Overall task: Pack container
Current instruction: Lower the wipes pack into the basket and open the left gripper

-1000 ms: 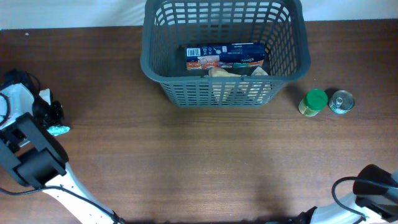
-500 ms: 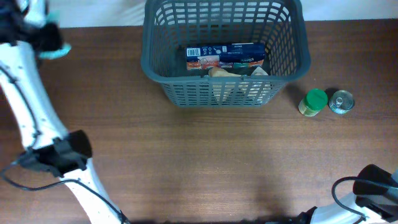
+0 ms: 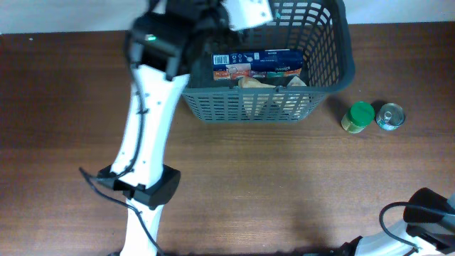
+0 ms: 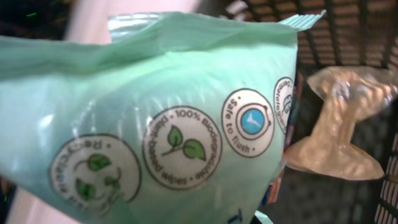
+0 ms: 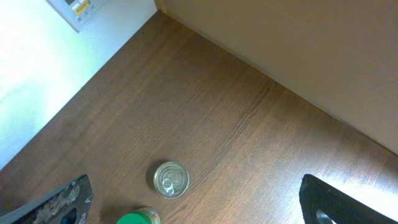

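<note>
The left arm (image 3: 151, 107) stretches up the table (image 3: 85, 142) and ends over the far-left part of the container (image 3: 249, 108), the big dark grey basket sitting at the far edge, centre of the overhead view. The left gripper (image 3: 236, 17) is a blur up there above the rim, and from the wrist camera its fingers are hidden altogether, because a pale green soft pack (image 4: 155, 130) fills nearly the whole picture. Round badges on the wrapper read "100% plant-based biodegradable" and "Safe to flush". The pack hangs right against the lens with the basket's lattice wall (image 4: 348, 28) beyond it, so the left gripper is clamped on the green soft pack, held above the inside of the basket. Down on the basket floor lies a flat box (image 3: 257, 62) with a barcode at its left end, set across the far side, and just in front of it, touching, a crumpled beige packet (image 3: 274, 84), pinched at the middle in the wrist view. Off to the right of the basket, out on the bare wood, stand a green-lidded jar (image 3: 359, 116) and a tin can (image 3: 389, 116) side by side, close together. The right arm (image 3: 426, 212) sits low at the near right corner, and the right gripper (image 5: 191, 198) is spread wide and holds nothing, one finger at each bottom corner of its own view.
</note>
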Controlling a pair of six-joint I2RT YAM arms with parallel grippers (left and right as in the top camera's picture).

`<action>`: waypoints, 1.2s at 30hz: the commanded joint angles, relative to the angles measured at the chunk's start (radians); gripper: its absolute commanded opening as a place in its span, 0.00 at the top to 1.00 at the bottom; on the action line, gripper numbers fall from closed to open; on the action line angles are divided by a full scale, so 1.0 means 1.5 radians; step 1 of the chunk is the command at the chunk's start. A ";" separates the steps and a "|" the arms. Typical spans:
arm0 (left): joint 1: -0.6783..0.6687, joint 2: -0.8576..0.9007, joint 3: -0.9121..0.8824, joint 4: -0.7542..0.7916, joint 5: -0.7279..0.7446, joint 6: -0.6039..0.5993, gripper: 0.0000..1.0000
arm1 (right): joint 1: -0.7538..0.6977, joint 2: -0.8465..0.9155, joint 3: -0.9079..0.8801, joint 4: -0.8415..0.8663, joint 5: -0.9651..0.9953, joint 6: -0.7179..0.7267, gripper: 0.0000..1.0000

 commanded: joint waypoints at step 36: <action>0.061 0.032 0.107 -0.112 -0.100 -0.371 0.01 | -0.001 0.004 0.000 0.001 0.008 0.005 0.01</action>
